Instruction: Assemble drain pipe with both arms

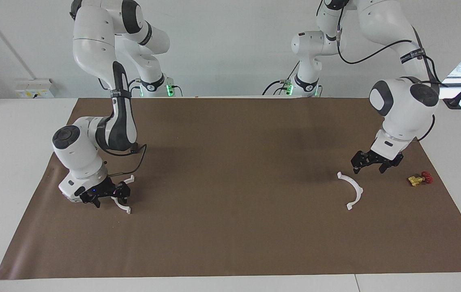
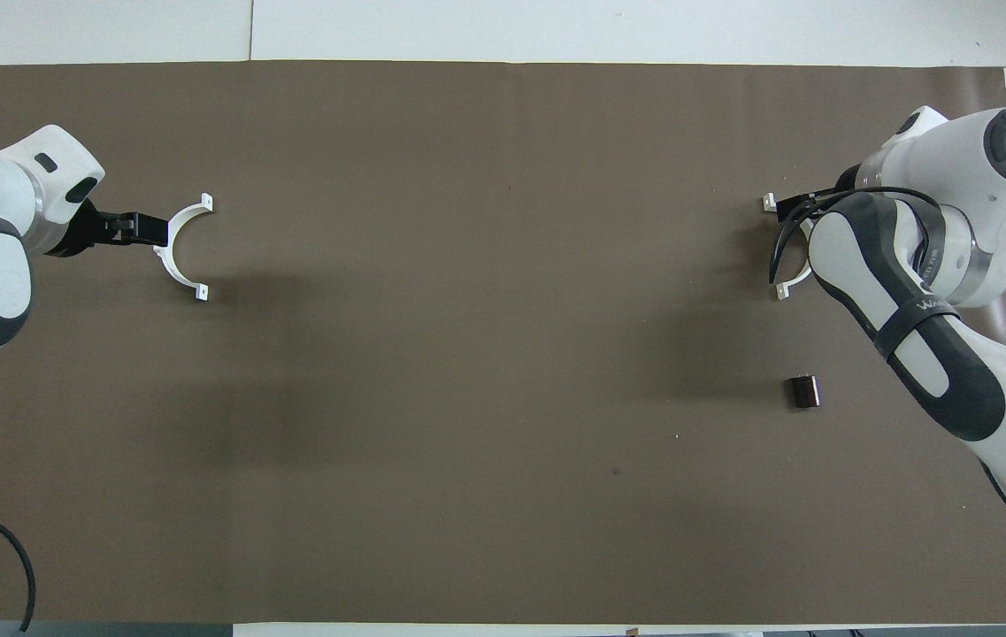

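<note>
Facing view. The right gripper [image 1: 108, 196] sits low on the mat at the first half-ring [image 1: 124, 207], which shows at its four o'clock; its fingers are open, not gripping. The left gripper [image 1: 372, 163] hovers, fingers spread wide, with the second half-ring [image 1: 356, 190] apart at its seven o'clock. Advice: centre on the arc's middle before closing, avoiding the valve piece [image 1: 420, 178].

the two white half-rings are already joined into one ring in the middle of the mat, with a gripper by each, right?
Not joined. The overhead view shows them lying apart, one half-ring at the left arm's end of the mat by the left gripper, the other half-ring at the right arm's end by the right gripper.
</note>
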Tool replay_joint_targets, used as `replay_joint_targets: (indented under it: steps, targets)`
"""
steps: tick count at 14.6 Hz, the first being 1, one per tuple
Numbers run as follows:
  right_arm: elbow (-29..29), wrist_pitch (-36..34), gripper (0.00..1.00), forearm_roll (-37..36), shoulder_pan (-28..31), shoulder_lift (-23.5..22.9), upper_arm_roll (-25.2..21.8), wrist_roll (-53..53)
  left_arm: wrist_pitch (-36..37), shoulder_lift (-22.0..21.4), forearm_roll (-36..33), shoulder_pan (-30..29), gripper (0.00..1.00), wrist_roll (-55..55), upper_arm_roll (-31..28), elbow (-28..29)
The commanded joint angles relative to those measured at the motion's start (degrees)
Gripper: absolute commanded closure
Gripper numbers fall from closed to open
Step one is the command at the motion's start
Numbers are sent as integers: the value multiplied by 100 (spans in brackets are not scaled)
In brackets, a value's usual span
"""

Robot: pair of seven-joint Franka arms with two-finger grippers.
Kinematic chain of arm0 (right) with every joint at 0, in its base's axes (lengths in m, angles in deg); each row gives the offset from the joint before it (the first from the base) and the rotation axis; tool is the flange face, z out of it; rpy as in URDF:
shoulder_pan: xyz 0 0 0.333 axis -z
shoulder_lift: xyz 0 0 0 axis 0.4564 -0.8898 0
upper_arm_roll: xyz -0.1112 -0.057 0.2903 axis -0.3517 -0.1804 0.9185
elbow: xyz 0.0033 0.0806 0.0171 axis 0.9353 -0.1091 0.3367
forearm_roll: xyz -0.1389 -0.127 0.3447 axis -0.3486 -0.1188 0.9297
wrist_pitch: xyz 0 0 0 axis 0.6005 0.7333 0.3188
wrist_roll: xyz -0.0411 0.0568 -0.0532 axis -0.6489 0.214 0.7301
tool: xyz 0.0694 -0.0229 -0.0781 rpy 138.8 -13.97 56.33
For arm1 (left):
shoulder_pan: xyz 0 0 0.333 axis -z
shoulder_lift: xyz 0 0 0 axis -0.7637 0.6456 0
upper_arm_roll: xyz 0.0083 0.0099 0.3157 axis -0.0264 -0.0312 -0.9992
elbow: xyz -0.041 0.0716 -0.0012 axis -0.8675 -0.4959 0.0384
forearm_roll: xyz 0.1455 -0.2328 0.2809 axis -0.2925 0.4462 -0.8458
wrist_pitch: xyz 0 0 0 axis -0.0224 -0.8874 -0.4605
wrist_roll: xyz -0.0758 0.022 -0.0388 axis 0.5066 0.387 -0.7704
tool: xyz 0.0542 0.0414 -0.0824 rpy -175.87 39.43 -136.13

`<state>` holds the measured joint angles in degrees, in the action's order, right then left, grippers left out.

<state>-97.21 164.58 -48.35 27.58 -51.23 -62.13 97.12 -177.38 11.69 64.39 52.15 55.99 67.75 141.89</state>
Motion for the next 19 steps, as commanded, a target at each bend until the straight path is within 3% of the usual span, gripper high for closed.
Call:
replay_joint_targets:
  steps: [1,4,8,9,10,11,13,18,19]
  targets:
    - [-167,-108,0,165,97,105,39,158,-524,335,-113,-34,0,45,4,113]
    - [-316,-117,8,165,132,157,39,166,-982,732,-113,-16,1,36,4,182]
    - [-474,-135,12,165,168,210,39,219,-929,697,-113,-34,28,36,-5,253]
    - [-518,-144,12,165,168,245,39,228,-929,697,-113,-34,48,10,-5,262]
    - [-545,-152,16,165,168,254,39,228,-921,688,-113,-34,79,-8,-5,271]
    - [-563,-222,21,165,168,263,39,237,-929,688,-113,-43,100,-34,4,271]
    - [-571,-258,39,165,159,272,39,237,-929,679,-113,-34,100,-78,-5,271]
    - [-414,-389,100,156,80,254,48,184,-825,390,-104,-43,100,-122,-14,262]
    - [-283,-512,100,156,45,237,74,149,-676,293,-104,-43,100,-122,-31,245]
